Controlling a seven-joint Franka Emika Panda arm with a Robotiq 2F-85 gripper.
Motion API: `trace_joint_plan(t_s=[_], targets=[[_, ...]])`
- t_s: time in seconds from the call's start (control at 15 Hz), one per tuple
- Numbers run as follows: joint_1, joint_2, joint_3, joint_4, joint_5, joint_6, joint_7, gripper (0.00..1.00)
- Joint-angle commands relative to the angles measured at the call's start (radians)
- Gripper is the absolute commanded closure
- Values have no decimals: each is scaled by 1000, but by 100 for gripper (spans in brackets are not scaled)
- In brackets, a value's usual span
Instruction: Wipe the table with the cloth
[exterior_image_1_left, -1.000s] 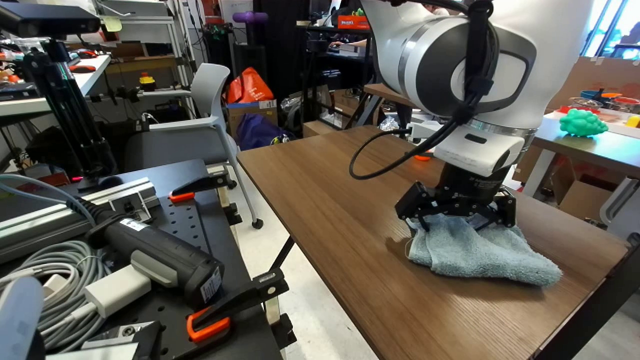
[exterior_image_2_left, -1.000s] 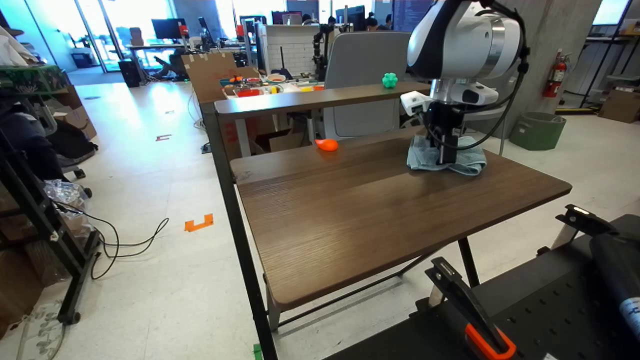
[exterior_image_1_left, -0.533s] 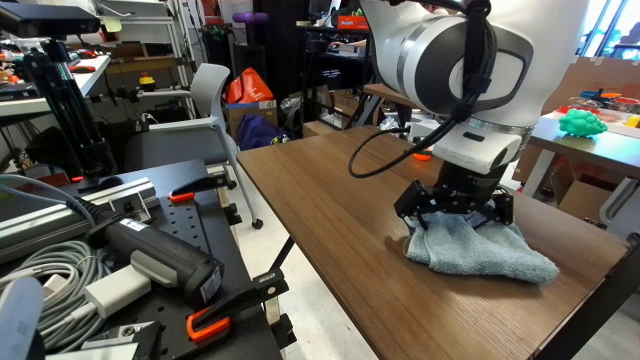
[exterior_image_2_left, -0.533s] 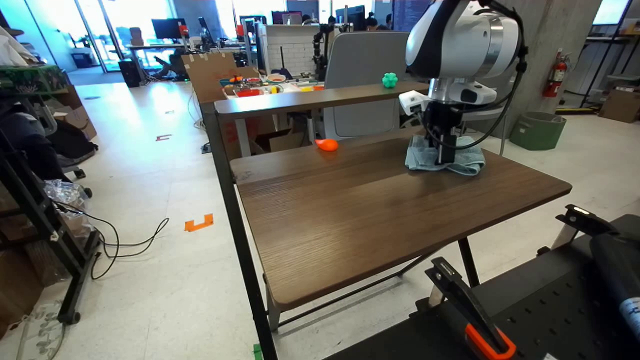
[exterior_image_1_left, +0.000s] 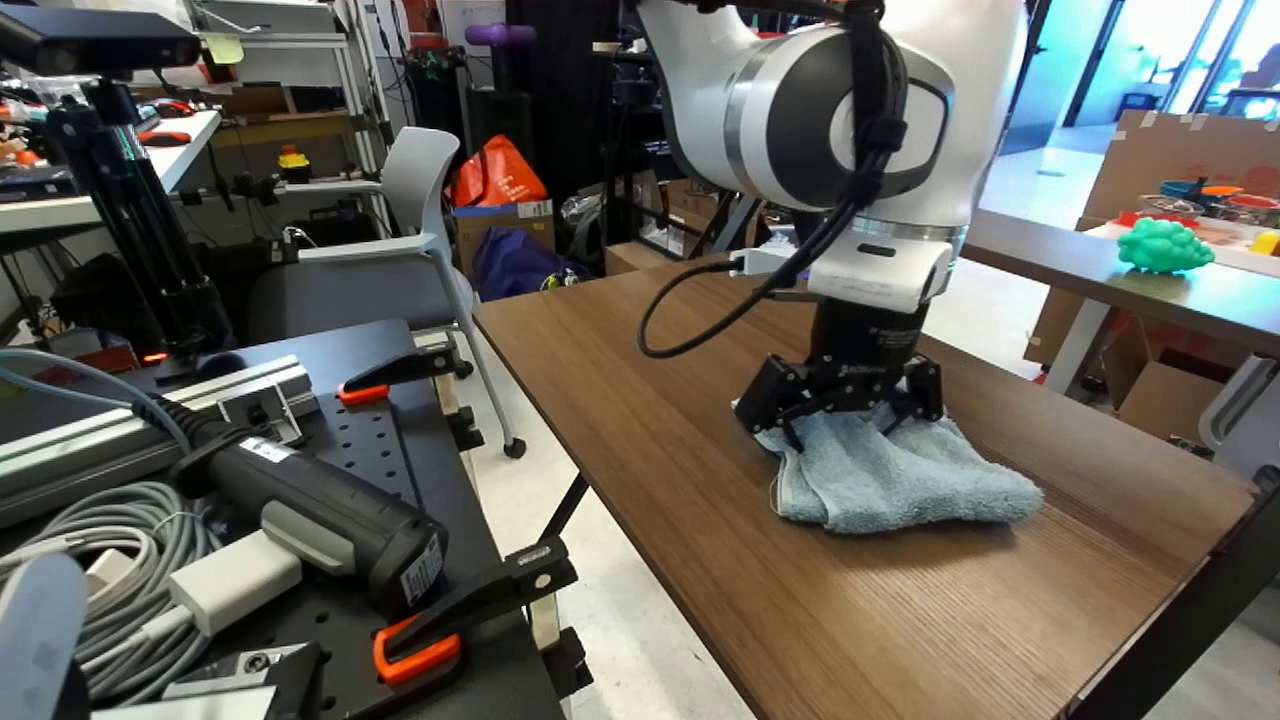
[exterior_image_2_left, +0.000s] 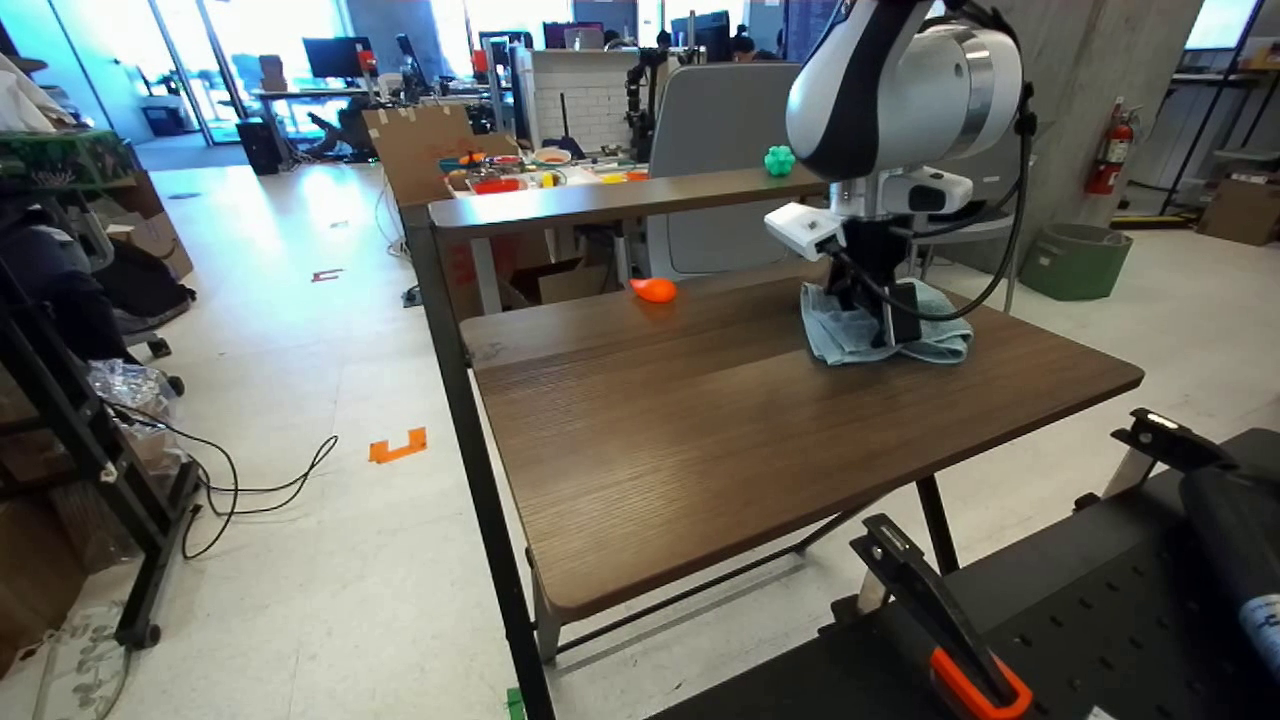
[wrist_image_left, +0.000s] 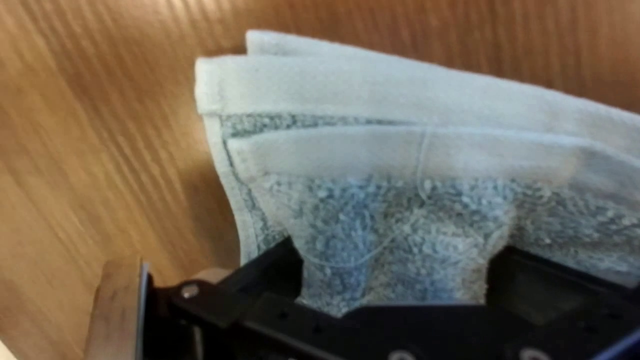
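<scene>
The light blue-grey cloth (exterior_image_1_left: 910, 490) lies rumpled and folded on the dark brown table (exterior_image_1_left: 640, 390). It shows too in an exterior view (exterior_image_2_left: 840, 335), towards one end of the tabletop (exterior_image_2_left: 680, 450). My gripper (exterior_image_1_left: 845, 435) points down onto the cloth, with its fingers around a bunched part of it; this shows also in an exterior view (exterior_image_2_left: 873, 315). In the wrist view the cloth (wrist_image_left: 350, 90) fills the space between the fingers (wrist_image_left: 394, 257), and its hemmed edges spread out on the wood. The fingertips are sunk in the cloth and partly hidden.
A small orange object (exterior_image_2_left: 655, 290) lies on the table near its shelf-side edge. A raised shelf (exterior_image_2_left: 600, 207) with a green bumpy object (exterior_image_2_left: 779, 160) runs along that side. A black bench (exterior_image_1_left: 360, 440) with clamps (exterior_image_1_left: 470, 610) stands beside the table. A grey chair (exterior_image_1_left: 400, 220) is near the far end.
My gripper and the cloth have moved together leftward across the table in an exterior view, mostly in the last half second. The wrist has turned slightly. The orange object has not moved.
</scene>
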Motion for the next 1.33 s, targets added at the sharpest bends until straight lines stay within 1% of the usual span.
trace_joint_plan(t_s=[0.0,0.27,0.4,0.47,0.6,0.8,1.27], targets=[[53,-35,24,-186,-47,84,-79,0],[86,-103,57,-335,-57,170,-191,0],[89,-102,66,-347,-58,147,-245,0],[89,-93,62,-332,-57,108,-261,0],[95,-66,25,-286,-53,33,-233,0],[63,-36,-2,-229,-38,-37,-194,0],[-35,36,-43,-112,5,-116,-72,0]])
